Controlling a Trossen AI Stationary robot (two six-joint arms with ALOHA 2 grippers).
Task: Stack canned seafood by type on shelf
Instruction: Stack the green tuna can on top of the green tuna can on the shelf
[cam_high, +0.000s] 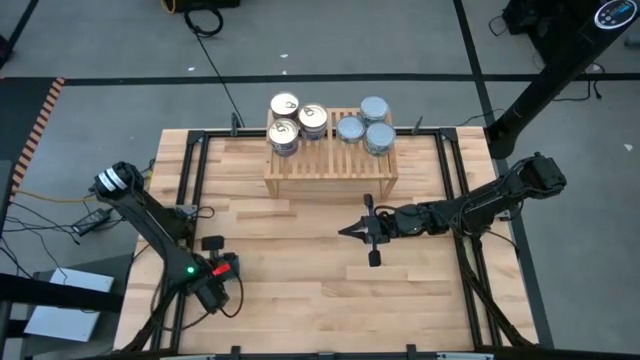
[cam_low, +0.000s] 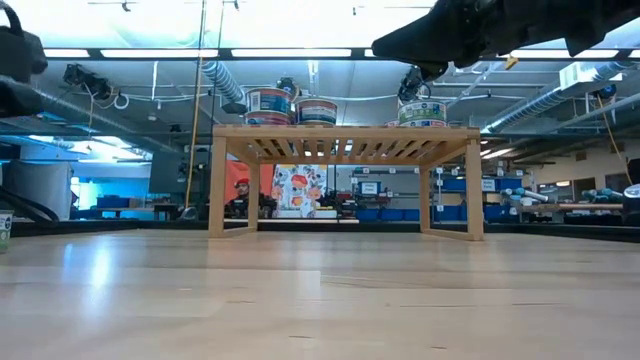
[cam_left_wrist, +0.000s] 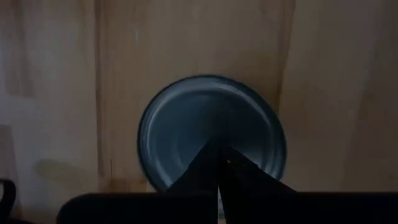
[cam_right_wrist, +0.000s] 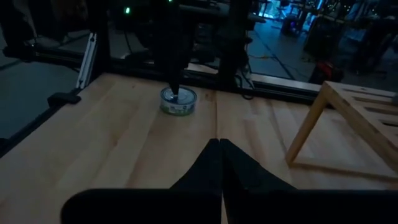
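From above we see the shelf (cam_high: 330, 160) at the bench's (cam_high: 320, 290) far edge, gold-topped tins (cam_high: 285, 105) left, silver-topped tins (cam_high: 374, 108) right. The right end effector (cam_high: 350, 232), fingers together, hovers before it. In the left wrist view, the left end effector (cam_left_wrist: 219, 168), pinched closed, touches a lone silver tin (cam_left_wrist: 211, 134).

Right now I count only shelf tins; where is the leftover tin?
The silver-topped tin sits on the tabletop's near-left part, directly under the left gripper, away from the shelf.
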